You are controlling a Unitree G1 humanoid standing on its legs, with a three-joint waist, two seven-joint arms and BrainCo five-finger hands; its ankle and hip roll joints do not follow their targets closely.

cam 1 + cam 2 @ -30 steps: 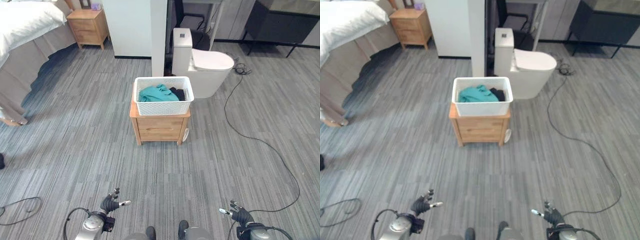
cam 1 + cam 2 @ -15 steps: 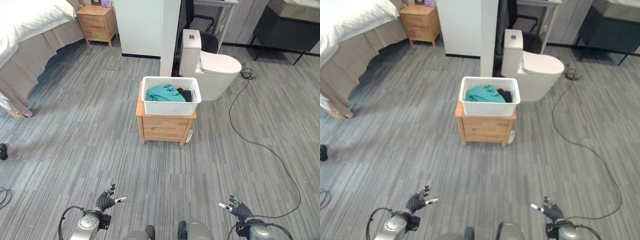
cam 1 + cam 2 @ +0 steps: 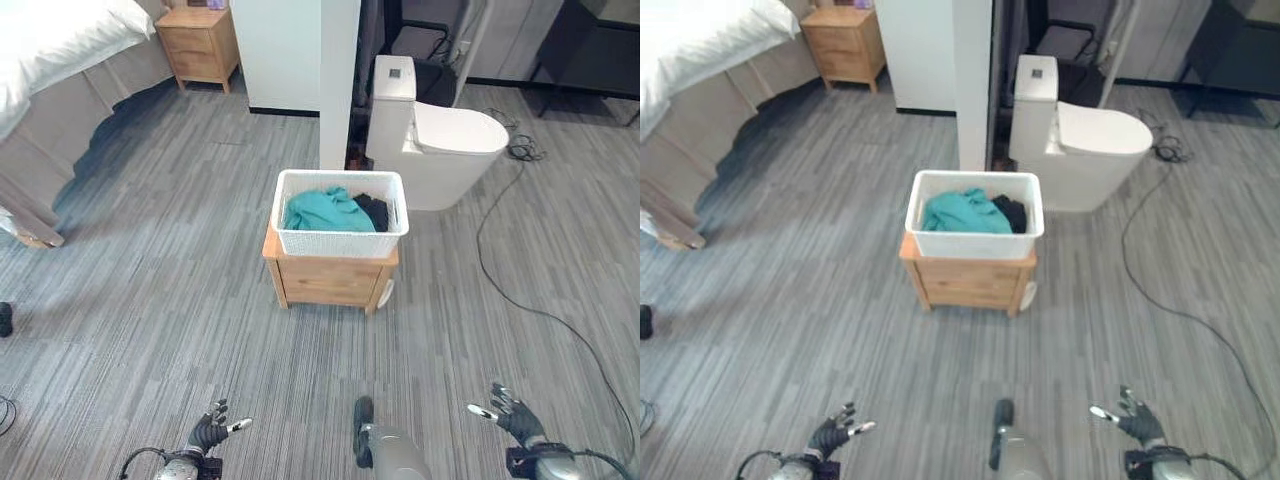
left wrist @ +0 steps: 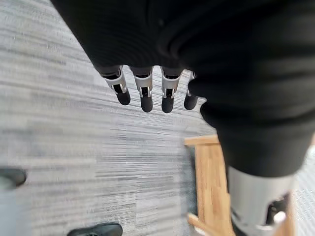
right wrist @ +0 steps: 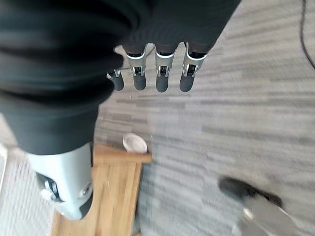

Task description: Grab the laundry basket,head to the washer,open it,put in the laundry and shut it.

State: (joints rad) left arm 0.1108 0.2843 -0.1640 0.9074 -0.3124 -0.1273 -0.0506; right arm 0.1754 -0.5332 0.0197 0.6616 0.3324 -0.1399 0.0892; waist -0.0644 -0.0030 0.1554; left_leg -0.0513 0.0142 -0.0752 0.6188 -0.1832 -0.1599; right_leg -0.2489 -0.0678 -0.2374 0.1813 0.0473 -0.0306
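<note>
Laundry basket (image 3: 340,214) with clothes (image 3: 322,211) atop a wooden stand (image 3: 330,277); left hand (image 3: 212,433) and right hand (image 3: 513,415) hang low, fingers loosely released, holding nothing.

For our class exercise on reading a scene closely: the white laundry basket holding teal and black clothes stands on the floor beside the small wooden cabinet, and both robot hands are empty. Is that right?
Not quite. The white laundry basket stands on top of the small wooden cabinet, not on the floor beside it, as the left eye view shows. The rest holds: it contains teal and black clothes, and the left hand and right hand are open and empty.
</note>
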